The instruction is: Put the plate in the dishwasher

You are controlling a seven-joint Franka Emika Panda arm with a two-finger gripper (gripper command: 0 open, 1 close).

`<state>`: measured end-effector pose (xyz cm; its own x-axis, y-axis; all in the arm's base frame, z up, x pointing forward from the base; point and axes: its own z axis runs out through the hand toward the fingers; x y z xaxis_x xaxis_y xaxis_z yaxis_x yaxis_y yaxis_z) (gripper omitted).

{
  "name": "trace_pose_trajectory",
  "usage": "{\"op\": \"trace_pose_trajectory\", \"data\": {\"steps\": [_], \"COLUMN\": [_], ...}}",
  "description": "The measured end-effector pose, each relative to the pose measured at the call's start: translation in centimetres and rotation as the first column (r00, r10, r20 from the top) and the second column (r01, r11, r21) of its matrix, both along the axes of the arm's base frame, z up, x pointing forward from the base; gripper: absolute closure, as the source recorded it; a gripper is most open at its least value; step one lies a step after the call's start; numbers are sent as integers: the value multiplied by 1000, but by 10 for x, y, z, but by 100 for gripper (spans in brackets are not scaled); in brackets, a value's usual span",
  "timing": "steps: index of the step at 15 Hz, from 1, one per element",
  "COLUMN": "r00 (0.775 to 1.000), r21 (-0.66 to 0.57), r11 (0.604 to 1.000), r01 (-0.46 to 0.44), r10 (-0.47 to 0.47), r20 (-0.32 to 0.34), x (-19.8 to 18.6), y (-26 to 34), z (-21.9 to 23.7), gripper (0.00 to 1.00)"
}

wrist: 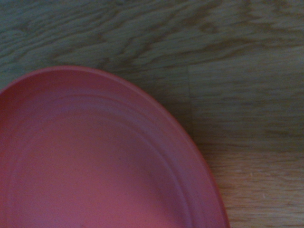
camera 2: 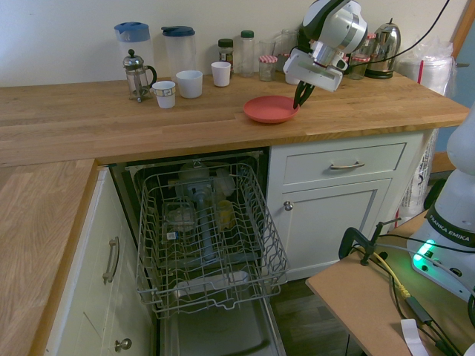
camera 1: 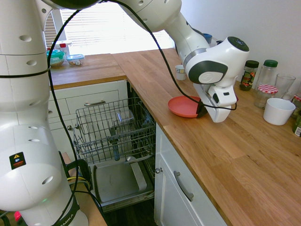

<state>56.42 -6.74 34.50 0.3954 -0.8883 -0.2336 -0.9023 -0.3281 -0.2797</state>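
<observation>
Coral plate [camera 2: 270, 109] flat on the wooden tabletop [camera 2: 89, 119] at upper centre of the frame, hand [camera 2: 300, 96] grasping its right rim, dishwasher [camera 2: 210, 245] open below with rack pulled out

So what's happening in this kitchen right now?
A white robot arm has its hand down at the rim of a red plate on the wooden counter, apparently gripping its edge. The plate looks tipped up slightly on that side. Below, the dishwasher stands open with its wire rack pulled out, so the plate has not gone in yet.
</observation>
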Motion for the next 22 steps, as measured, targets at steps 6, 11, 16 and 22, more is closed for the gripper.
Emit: {"op": "trace_pose_trajectory", "data": {"steps": [6, 11, 16, 22], "r00": [996, 977, 915, 790], "r21": [-176, -450, -701, -855], "r11": [982, 878, 648, 305], "r01": [-71, -163, -296, -420], "r10": [80, 207, 403, 586], "r20": [40, 50, -13, -180], "x": [-10, -16, -29, -45], "y": [23, 128, 265, 393], "z": [91, 183, 211, 167], "gripper": [100, 100, 100, 100]}}
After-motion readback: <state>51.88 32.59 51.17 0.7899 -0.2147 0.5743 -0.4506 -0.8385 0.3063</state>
